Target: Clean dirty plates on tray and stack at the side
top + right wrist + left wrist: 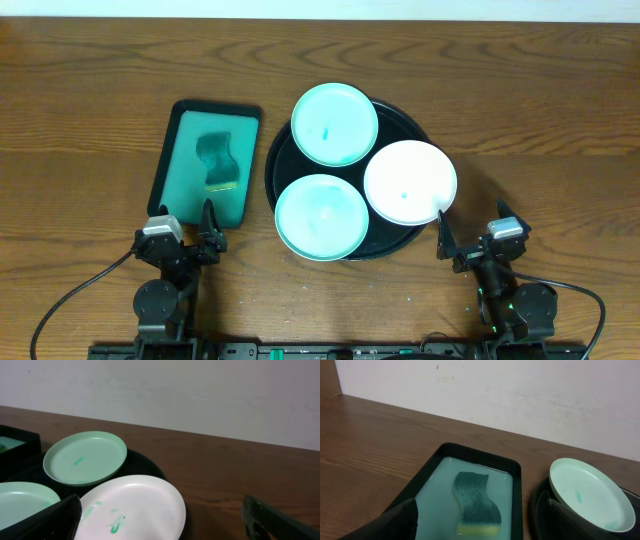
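We see left gripper [187, 216], right gripper [472, 228] both wide open, empty. Just ahead of left gripper: sponge [220, 160] in teal tray [190, 192], long axis running away from it; left arm nearer. Three plates [334, 124] on black tray [412, 122], unstacked.

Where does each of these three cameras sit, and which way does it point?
Overhead: above the table, looking straight down at the plates on the black tray; the left gripper and right gripper show at the bottom edge.
Left wrist: on the left arm, facing the wall across the sponge in the teal tray; two dark fingers show.
Right wrist: on the right arm, facing the plates; two fingers show.
Shared: both wrist views catch the black tray.
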